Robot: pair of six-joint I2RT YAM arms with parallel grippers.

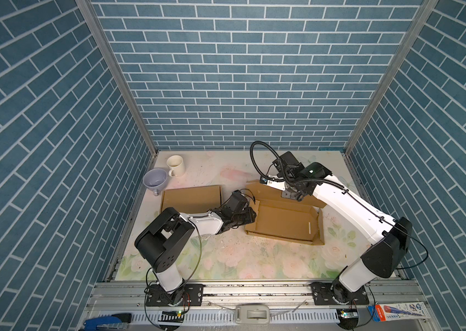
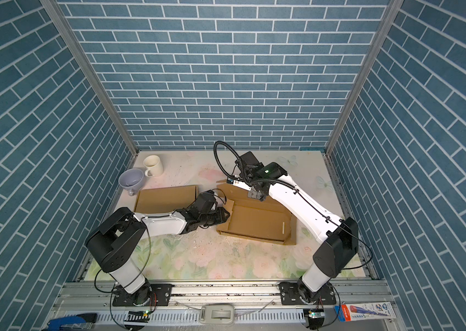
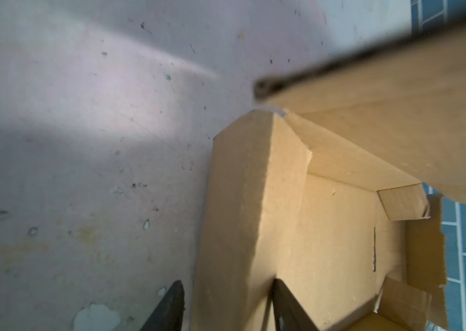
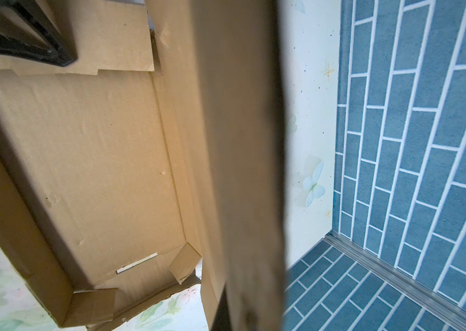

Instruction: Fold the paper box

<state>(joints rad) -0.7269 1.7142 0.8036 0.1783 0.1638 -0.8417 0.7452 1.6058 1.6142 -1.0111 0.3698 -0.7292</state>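
1. The left gripper (image 3: 227,282) is seen partly open, set astride the box's left wall (image 3: 240,215).
2. One finger (image 3: 168,309) is placed outside that wall, with a sliver of table shown between them; the other (image 3: 286,312) is laid against the wall's inner face. Nothing is clamped by it.
3. The right gripper (image 1: 291,195) is closed on the rear flap (image 4: 240,143), which is held raised above the box's far side. Its fingers are mostly hidden by the card in the right wrist view.
4. The box (image 1: 283,222) is found right of the table's middle in both top views, open side up, its base flat on the table (image 1: 240,258).
5. The near wall is stood up, and the corner flaps at the right end are folded inward.
6. A narrow slot (image 1: 309,227) is seen in the base near the right end.
7. A second card sheet (image 1: 191,197) is laid flat to the left, apart from the box and partly covered by the left arm.
8. A cream mug (image 1: 175,165) and a lilac cup (image 1: 155,179) are set just beside each other in the far left corner.
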